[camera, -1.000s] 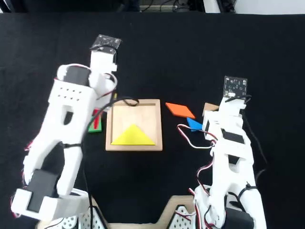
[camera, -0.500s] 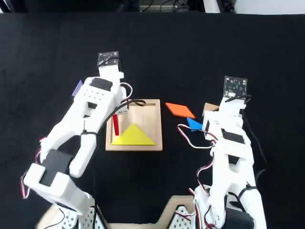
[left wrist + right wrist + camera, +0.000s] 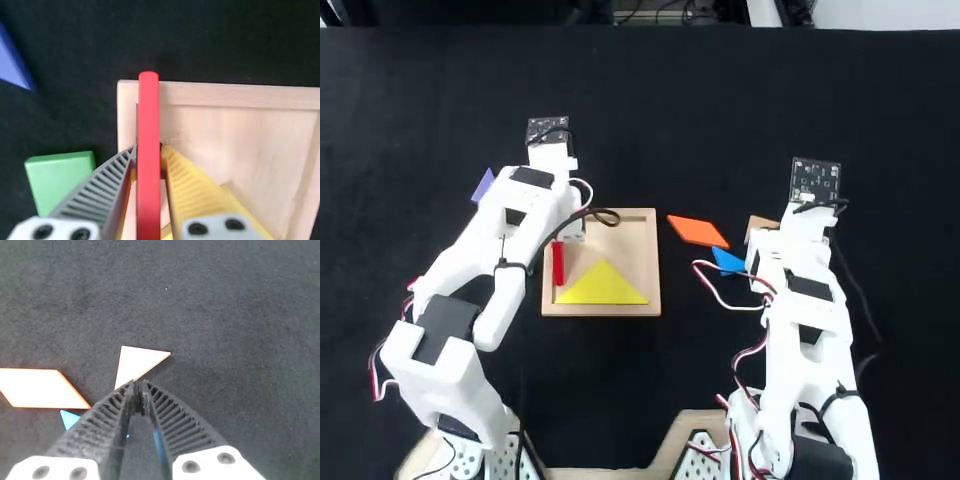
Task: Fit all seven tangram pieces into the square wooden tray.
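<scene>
Edgewise, red tangram piece [image 3: 148, 110] clenched in left gripper [image 3: 148, 149], over rim of square wooden tray [image 3: 225, 95], perhaps touching, outline unreadable, right gripper [image 3: 138, 385] closed, empty

High view: the left arm [image 3: 510, 232] covers part of the purple triangular piece [image 3: 482, 186]; the right arm [image 3: 802, 292] covers most of the pale tan triangular piece [image 3: 758, 224] and 1 end of the blue piece [image 3: 726, 259] (shape unclear).

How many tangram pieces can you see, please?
7: yellow piece in the tray, red piece in the left gripper, green piece and purple piece left of the tray, orange piece, blue piece and tan piece right of it.
</scene>
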Robot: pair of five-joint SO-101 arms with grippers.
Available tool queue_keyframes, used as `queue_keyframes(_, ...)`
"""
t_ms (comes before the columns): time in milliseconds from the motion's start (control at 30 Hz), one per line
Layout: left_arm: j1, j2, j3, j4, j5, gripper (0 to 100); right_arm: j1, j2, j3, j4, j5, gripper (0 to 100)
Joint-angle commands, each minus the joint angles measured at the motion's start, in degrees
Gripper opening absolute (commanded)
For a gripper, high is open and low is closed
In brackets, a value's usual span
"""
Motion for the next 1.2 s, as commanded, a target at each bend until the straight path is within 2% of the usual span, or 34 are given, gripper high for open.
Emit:
queue_keyframes(0,-0.92,-0.97,-0.31,-0.26,-2.46,3,0.35,-1.10,-0.31,-1.23,-0.09,1.1)
queue_keyframes(267,-0.40,-0.88,-0.31,-0.26,-5.54,3,0.35,-1.10,-0.31,-1.23,-0.09,1.1)
queue_keyframes(467,-0.92,-0.97,-0.92,2.46,-5.63,15,0.35,-1.10,-0.31,-1.23,-0.09,1.1)
queue_keyframes(700,-0.31,-1.41,-0.84,2.55,-6.07,16,-1.23,-1.10,-0.22,-1.23,0.35,1.1)
queue_keyframes(1167,-0.31,-17.93,3.47,7.65,-6.07,16,-1.14,-1.10,-0.22,-1.05,0.35,1.1)
